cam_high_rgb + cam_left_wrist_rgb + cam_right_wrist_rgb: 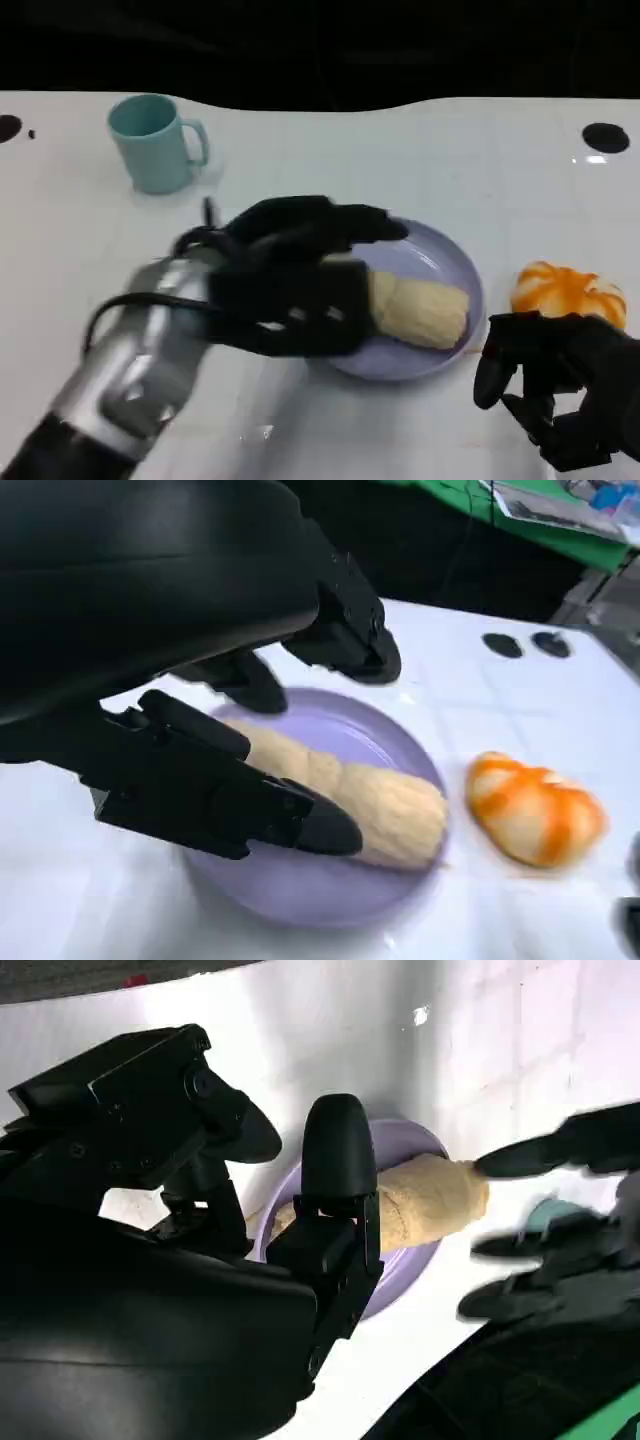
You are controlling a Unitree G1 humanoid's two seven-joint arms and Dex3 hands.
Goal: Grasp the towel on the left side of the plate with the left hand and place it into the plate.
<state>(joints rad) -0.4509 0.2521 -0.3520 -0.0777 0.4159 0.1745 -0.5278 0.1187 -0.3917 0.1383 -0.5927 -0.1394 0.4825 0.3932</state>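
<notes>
The rolled cream towel (425, 310) (390, 805) (430, 1195) lies inside the lilac plate (440, 250) (330, 900) (400, 1280). My left hand (290, 270) (200, 680) hovers over the plate's left half. Its fingers are spread, with the thumb on one side of the roll and the other fingers above it, and no grip on the towel shows. In the right wrist view the left hand's fingers (570, 1220) are blurred beyond the towel's end. My right hand (560, 390) (200, 1260) hangs to the right of the plate near the table's front edge and holds nothing.
An orange-and-white rounded object (568, 292) (535, 810) lies just right of the plate, close to my right hand. A teal mug (155, 142) stands at the back left. A black round mark (605, 137) sits at the far right of the white table.
</notes>
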